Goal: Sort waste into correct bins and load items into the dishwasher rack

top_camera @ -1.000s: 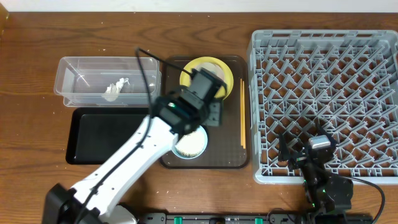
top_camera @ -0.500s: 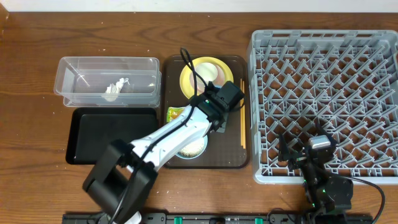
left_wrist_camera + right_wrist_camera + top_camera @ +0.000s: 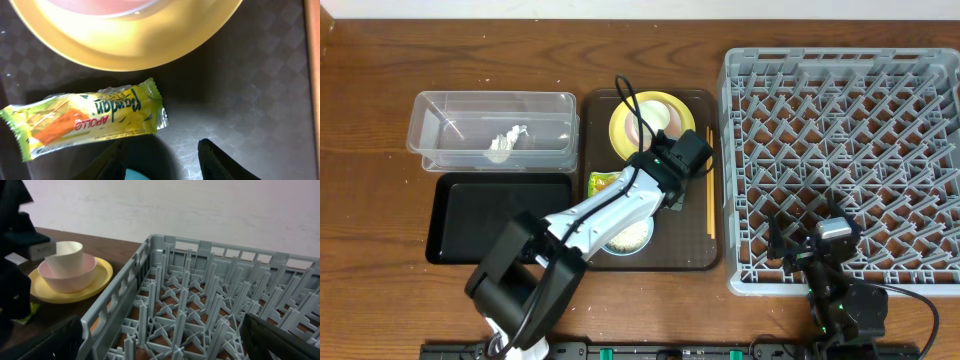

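Crinkly yellow-green-orange foil snack wrapper (image 3: pixel 85 117) lies flat near left edge of dark brown textured serving tray (image 3: pixel 240 100), just beside rim of glossy round yellow plate (image 3: pixel 125 35). Left end effector (image 3: pixel 162 146) beside wrapper, fingers spread, pinching nothing, only tips in frame. Light blue bowl (image 3: pixel 133 175) cut to sliver. Overhead, arm hides much of wrapper. Right end effector (image 3: pixel 165 337) spread wide over grey pegged plastic rack (image 3: pixel 200 305).
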